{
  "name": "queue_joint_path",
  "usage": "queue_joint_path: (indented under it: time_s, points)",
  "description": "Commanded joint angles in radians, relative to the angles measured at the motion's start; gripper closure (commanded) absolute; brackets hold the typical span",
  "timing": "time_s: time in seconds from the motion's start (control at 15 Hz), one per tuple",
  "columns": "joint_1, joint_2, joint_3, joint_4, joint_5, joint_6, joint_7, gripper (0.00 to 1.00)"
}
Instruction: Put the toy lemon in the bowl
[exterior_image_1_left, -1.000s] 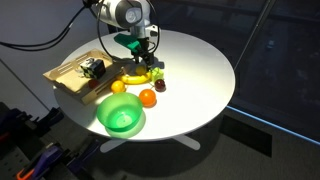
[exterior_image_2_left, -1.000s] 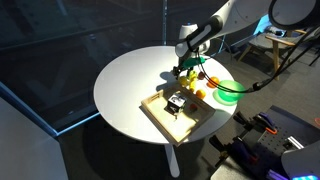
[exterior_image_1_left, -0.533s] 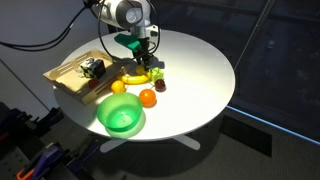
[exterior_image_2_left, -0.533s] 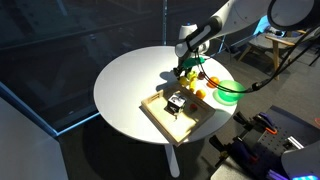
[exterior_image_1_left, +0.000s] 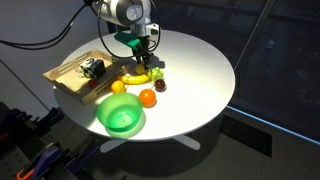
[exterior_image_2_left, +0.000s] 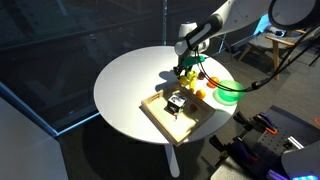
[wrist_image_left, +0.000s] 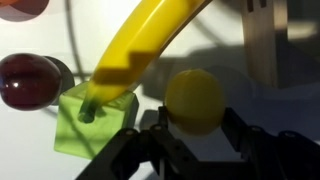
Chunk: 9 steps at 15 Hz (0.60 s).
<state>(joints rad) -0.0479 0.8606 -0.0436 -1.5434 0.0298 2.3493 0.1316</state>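
Note:
In the wrist view the toy lemon (wrist_image_left: 195, 98), bright yellow and roundish, sits on the white table between the two black fingers (wrist_image_left: 158, 128), which press against its sides. My gripper (wrist_image_left: 195, 122) is shut on it. In both exterior views the gripper (exterior_image_1_left: 148, 62) (exterior_image_2_left: 185, 68) points down over the cluster of toy fruit, and the lemon shows between its fingers there. The green bowl (exterior_image_1_left: 121, 119) (exterior_image_2_left: 228, 93) stands near the table's edge, a short way from the gripper.
A long yellow banana (wrist_image_left: 150, 40) (exterior_image_1_left: 135, 77) lies right beside the lemon, with a green block (wrist_image_left: 95, 120) and a dark red fruit (wrist_image_left: 30, 80) next to it. An orange ball (exterior_image_1_left: 148, 97) and a yellow-orange fruit (exterior_image_1_left: 118, 87) lie near the bowl. A wooden tray (exterior_image_1_left: 70, 78) holds small items.
The jaws have shut round the toy lemon. In the exterior views the arm has hardly shifted.

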Motion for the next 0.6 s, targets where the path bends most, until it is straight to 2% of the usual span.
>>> queue_joint_path:
  time_s: [0.0,0.53]
  points:
    - [-0.001,-0.036,-0.005,-0.001,0.009,-0.045,-0.001,0.68]
    - [0.005,-0.103,-0.011,-0.056,0.001,-0.035,-0.003,0.68]
